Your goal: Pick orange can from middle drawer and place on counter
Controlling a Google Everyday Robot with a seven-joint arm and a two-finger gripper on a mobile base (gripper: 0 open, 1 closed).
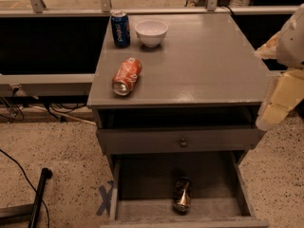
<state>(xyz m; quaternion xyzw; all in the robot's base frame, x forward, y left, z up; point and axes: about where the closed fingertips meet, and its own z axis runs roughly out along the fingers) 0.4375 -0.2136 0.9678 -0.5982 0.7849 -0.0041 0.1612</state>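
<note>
Below, orange can lying in middle drawer, long axis front-to-back, pincer right of counter, state unclear.

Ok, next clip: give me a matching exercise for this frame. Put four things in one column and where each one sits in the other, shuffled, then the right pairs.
Things:
1. orange can
2. blue can
3. bright orange-red can
4. end effector

Places:
A. standing upright at the back left of the counter
B. at the right edge of the view, off the counter's right side
C. inside the open middle drawer, near its front
D. lying on its side on the left part of the counter

Pairs: 1-C, 2-A, 3-D, 4-B
</note>
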